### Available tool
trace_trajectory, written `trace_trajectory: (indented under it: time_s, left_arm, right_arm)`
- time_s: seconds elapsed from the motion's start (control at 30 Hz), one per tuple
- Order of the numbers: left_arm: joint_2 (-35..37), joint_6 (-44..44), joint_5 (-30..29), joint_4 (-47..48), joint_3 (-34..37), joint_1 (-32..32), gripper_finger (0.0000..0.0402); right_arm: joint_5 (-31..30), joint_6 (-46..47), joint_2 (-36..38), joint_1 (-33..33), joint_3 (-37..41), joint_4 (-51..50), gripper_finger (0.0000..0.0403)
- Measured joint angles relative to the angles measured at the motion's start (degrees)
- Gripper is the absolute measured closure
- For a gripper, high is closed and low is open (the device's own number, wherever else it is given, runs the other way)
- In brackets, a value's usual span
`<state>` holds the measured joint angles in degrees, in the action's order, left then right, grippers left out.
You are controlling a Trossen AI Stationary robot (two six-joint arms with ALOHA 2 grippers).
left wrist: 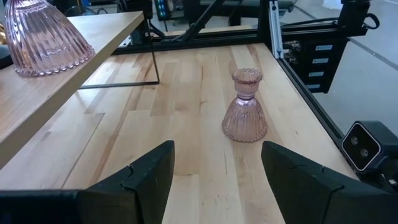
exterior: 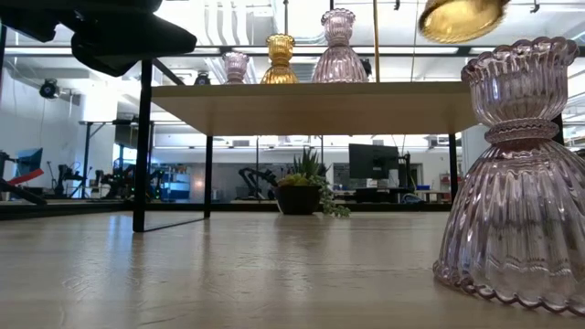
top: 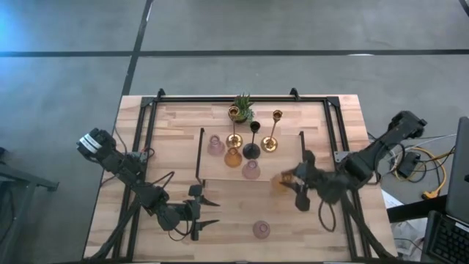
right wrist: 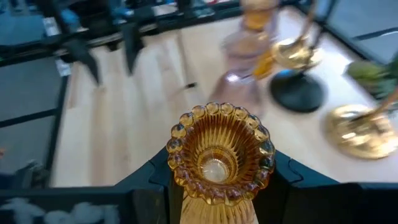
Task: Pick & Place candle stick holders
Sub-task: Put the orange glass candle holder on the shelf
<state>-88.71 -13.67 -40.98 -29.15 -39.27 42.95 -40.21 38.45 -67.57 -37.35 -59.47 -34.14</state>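
Right claw (right wrist: pixel 217 186) clamped on 1 amber glass holder (right wrist: pixel 219 154), raised above the worktop (top: pixel 337 220) just beside the shelf (top: pixel 220 170). Left claw (left wrist: pixel 214 171) fingers apart, facing 1 pink holder (left wrist: pixel 245 107) standing near it on the worktop.

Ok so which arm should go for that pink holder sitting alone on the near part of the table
Probably the left. The left tool is open and aimed straight at the lone pink holder, with only bare table between them. The right tool is already shut on an amber holder.
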Motion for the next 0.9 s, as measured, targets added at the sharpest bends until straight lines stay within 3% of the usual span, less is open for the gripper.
trace_trajectory:
  time_s: [0.4,0.9]
  left_arm:
    - [0.0,0.0,-1.1,-0.2,0.0,-0.1,0.0156]
    - [0.0,0.2,-2.6,-0.2,-0.2,-0.3,0.0156]
  right_arm:
    - [3.2,-11.6,2.4,14.1,2.3,0.0,0.0276]
    - [6.8,-17.1,1.6,17.9,6.1,6.0,0.0276]
